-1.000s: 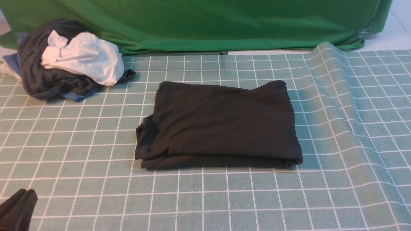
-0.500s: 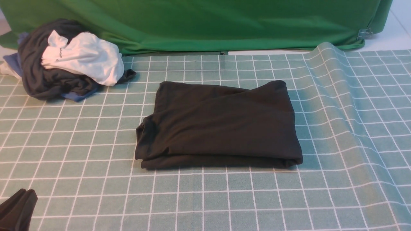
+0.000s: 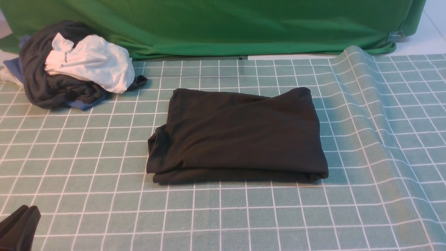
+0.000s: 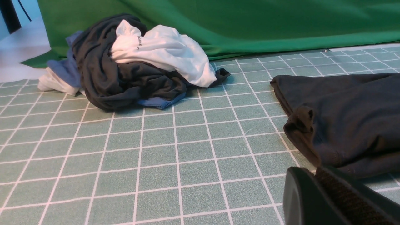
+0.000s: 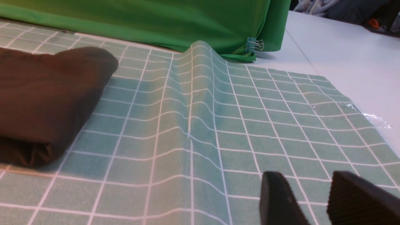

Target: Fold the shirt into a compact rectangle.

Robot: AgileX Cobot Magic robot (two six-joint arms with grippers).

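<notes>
The black shirt lies folded into a thick rectangle in the middle of the checked cloth; no print or tag shows. It also shows in the left wrist view as a dark fold and in the right wrist view as a rounded edge. My left gripper sits at the near left corner, shut and empty, well apart from the shirt; its tips are pressed together. My right gripper is open with nothing between its fingers, over bare cloth right of the shirt. It does not show in the front view.
A bundle of dark grey, white and blue garments lies at the far left. A green cloth hangs along the back. The checked tablecloth has a raised ridge right of the shirt; the white table lies beyond.
</notes>
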